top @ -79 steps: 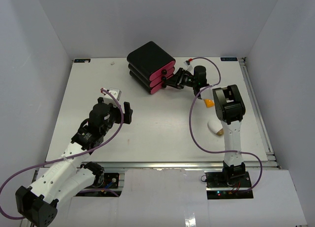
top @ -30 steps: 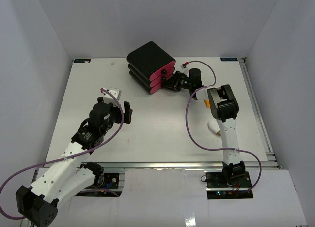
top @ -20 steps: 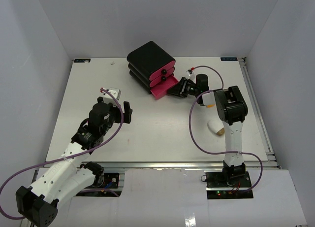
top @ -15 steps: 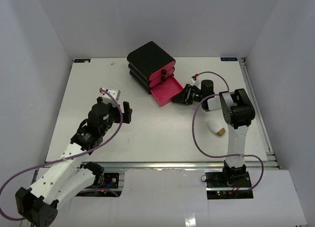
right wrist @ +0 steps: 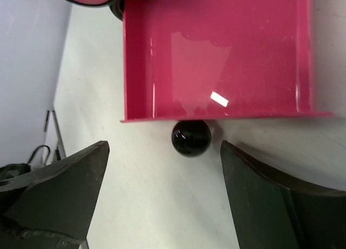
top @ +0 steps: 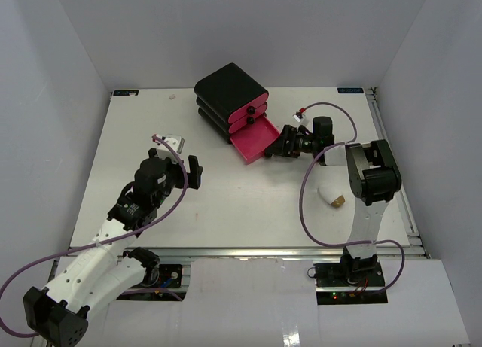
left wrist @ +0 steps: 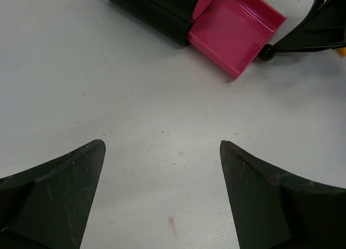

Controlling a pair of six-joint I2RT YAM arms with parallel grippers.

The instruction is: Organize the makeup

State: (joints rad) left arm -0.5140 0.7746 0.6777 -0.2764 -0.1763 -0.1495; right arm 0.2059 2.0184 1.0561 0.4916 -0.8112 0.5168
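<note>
I see the table (top: pixel 226 204) carrying the black box (top: pixel 226 87). Its bottom pink drawer (right wrist: pixel 216 49) stands open straight ahead of the right jaws. Those jaws are spread wide and grip nothing. The drawer's black knob (right wrist: pixel 191 136) sits at the mouth of the gap between them, touching neither finger. The left jaws are fully spread too, holding nothing, with the drawer well ahead of them. The white oval tube (top: pixel 330 195) lies on the table behind the right jaws. A sliver of the orange tube (left wrist: pixel 341 51) shows just behind them.
</note>
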